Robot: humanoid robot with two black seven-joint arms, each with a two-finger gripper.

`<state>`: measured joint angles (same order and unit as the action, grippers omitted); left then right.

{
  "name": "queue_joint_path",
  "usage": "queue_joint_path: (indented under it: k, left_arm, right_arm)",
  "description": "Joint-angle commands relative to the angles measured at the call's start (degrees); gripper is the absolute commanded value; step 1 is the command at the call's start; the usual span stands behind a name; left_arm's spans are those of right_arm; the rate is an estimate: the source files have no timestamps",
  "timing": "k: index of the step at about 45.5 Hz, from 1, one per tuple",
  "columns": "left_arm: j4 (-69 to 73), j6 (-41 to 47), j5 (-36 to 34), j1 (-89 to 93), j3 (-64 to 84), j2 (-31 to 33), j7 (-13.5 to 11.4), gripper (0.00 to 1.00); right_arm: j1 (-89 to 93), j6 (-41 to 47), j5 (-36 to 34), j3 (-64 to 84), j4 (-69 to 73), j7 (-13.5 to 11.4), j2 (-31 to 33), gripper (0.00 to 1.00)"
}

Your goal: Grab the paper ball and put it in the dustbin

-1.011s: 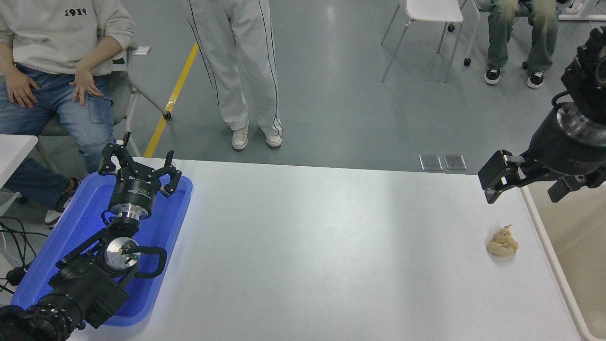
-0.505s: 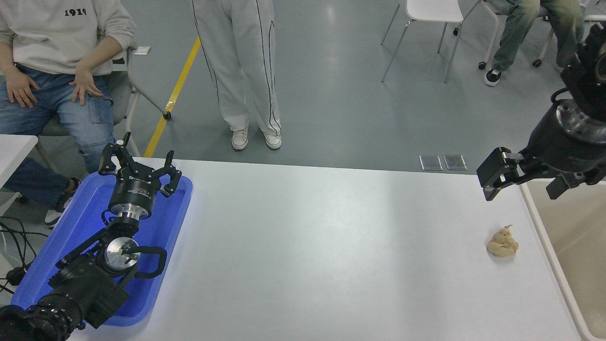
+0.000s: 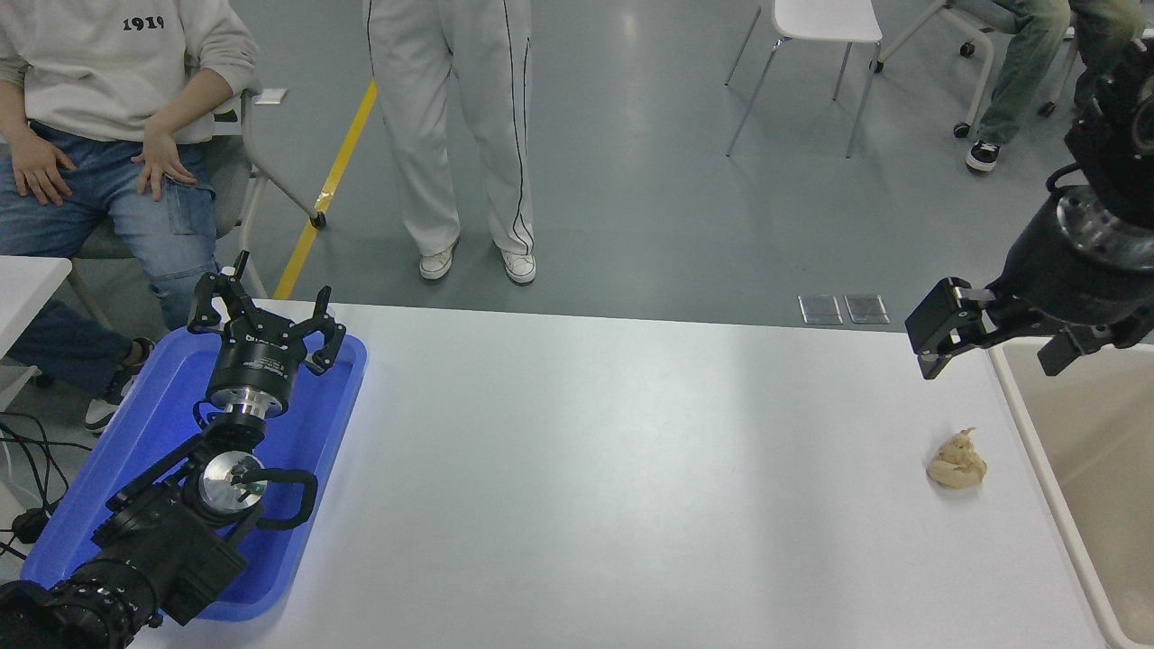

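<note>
The small crumpled tan paper ball lies on the white surface, near the cream rectangular plastic dustbin. The right black gripper hovers above it, fingers spread and empty. The left black gripper rests open over the shallow blue tray.

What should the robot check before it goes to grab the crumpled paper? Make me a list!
1. Paper ball lies free on the white table, nothing touching it: ok.
2. Right gripper is open and empty: ok.
3. Right gripper is over the ball: not ok, it hangs beyond it, toward the table's far edge.
4. Dustbin is close beside the ball, at the table's right: ok.
5. Room inside the dustbin: cannot tell, mostly out of view.
6. Left gripper is parked over the blue tray, far from the ball: ok.
</note>
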<state>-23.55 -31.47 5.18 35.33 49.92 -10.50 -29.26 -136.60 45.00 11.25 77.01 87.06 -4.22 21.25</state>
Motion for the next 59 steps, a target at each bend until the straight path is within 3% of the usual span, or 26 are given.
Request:
queue_joint_path:
  k: [1, 47, 59]
  left_arm:
    - [0.0, 0.0, 0.0, 0.0, 0.0, 0.0, 0.0, 1.00]
    - [0.0, 0.0, 0.0, 0.0, 0.0, 0.0, -0.1, 1.00]
    - [0.0, 0.0, 0.0, 0.0, 0.0, 0.0, -0.1, 1.00]
  right_arm:
    - [0.2, 0.0, 0.0, 0.0, 0.0, 0.0, 0.2, 1.00]
    - [2.9, 0.0, -0.8, 0.0, -1.8, 0.0, 0.4, 1.00]
    - [6.2, 0.0, -0.1, -0.3, -2.0, 0.0, 2.9, 1.00]
